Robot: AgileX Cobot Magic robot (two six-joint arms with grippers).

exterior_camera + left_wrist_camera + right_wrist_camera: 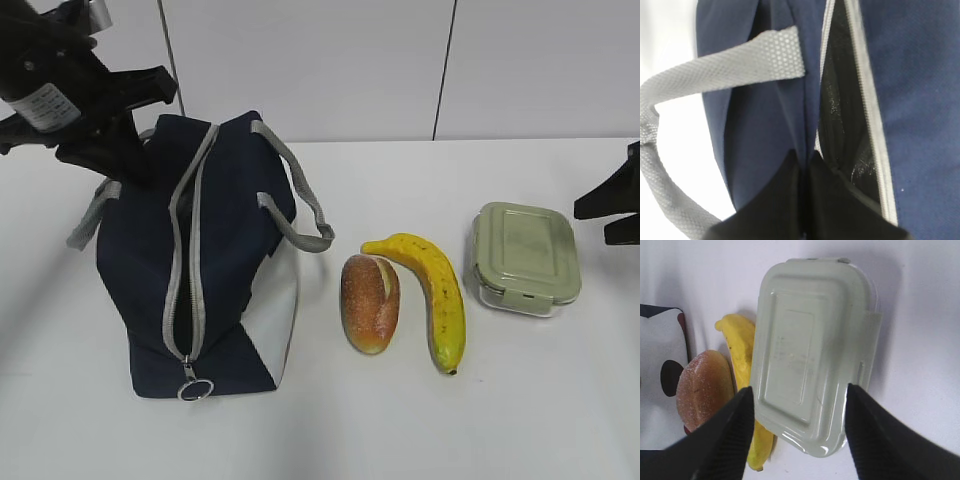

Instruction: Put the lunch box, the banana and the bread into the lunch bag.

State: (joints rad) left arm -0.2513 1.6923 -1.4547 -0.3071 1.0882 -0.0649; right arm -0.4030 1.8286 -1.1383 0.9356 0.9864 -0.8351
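the left gripper (pixel 802 200) is clenched on the zipper edge of the lunch bag (pixel 150 290) at nine o'clock on the table (pixel 560 420), its slit gaping. the bread (pixel 370 302) touches the banana (pixel 435 295) at centre. the right gripper (pixel 797 415) hangs spread just right of the lunch box (pixel 810 350) at three o'clock, bare table beyond its edges.

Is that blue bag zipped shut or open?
Open. The bag's zipper is parted along the top, showing a dark gap; the left wrist view shows shiny black lining inside.
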